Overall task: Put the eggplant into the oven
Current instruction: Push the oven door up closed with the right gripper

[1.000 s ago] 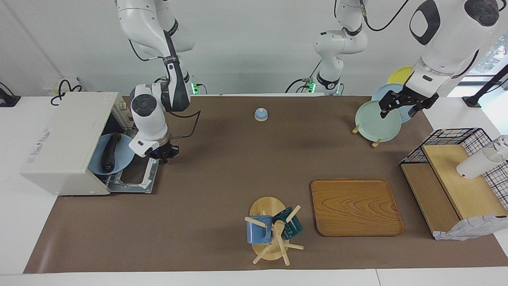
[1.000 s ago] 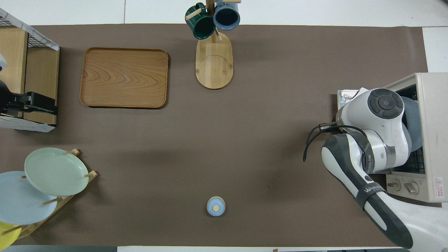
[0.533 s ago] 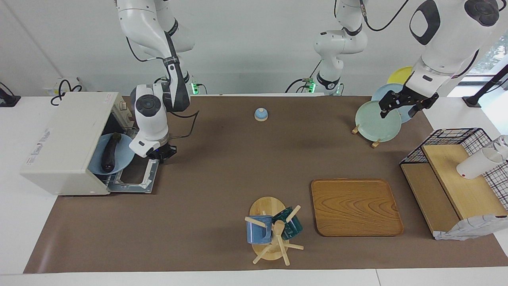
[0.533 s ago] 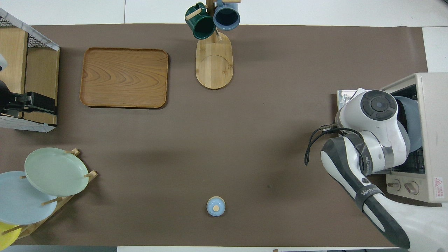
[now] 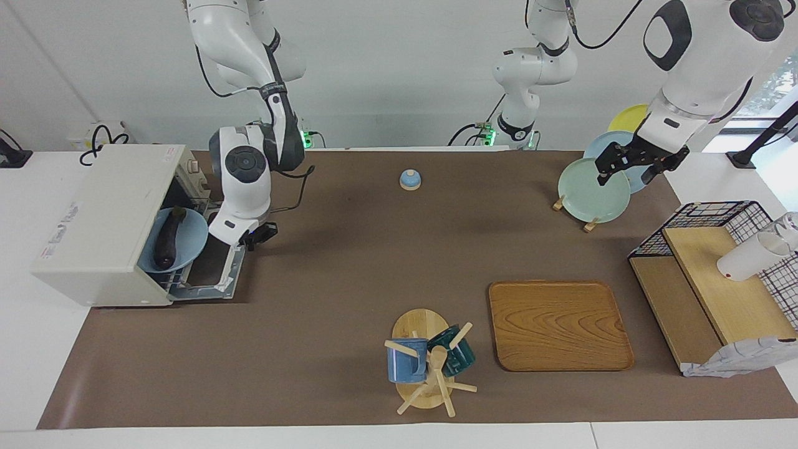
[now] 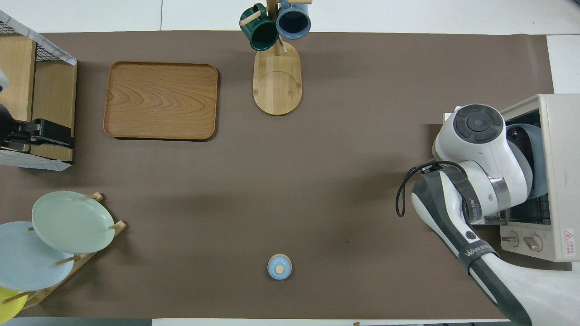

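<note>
Eggplant (image 5: 166,239) lies on a blue plate (image 5: 194,228) in the oven (image 5: 103,221) mouth, and the plate now sits deeper than a second ago while the door (image 5: 215,274) has tilted up from flat. The right claw (image 5: 254,236), closed, is at the door's outer edge, apparently lifting it; the plate rim may foul the closing door. The left claw (image 5: 628,168), fingers open, waits near the plate rack (image 5: 588,199). Table beside the oven is bare.

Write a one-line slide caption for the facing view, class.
Eggplant on a blue plate inside the open oven; right hand shut at its door, left hand waiting near the plate rack.
</note>
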`<state>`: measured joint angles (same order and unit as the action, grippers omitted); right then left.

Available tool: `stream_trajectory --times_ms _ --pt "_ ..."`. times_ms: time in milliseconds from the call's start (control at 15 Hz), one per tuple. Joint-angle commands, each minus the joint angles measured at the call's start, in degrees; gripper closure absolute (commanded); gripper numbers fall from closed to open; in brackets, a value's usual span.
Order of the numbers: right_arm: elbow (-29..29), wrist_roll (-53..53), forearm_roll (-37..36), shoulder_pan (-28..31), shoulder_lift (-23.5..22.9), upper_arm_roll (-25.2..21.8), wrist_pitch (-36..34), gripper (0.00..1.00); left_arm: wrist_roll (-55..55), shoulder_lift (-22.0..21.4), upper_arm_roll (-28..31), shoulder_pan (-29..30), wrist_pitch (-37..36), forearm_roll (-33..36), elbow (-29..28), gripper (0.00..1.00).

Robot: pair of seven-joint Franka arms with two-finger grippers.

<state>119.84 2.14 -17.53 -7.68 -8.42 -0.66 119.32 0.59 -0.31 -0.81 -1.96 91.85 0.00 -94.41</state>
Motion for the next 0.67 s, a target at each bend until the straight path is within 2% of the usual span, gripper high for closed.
stream_trajectory --times_ms 0,333,600 --pt "-1.63 7.95 -3.13 6.00 2.00 -1.45 -1.02 1.00 -0.59 -0.31 0.10 -0.15 -0.79 1.40 0.02 0.00" --pt "-3.82 15.42 -2.08 9.43 5.34 -1.53 -6.99 1.00 -0.59 -0.31 0.10 -0.15 -0.79 1.40 0.02 0.00" --pt "-3.92 20.70 -0.31 12.69 6.75 -1.71 -8.05 1.00 -0.68 -0.31 0.10 -0.15 -0.71 1.40 0.02 0.00"
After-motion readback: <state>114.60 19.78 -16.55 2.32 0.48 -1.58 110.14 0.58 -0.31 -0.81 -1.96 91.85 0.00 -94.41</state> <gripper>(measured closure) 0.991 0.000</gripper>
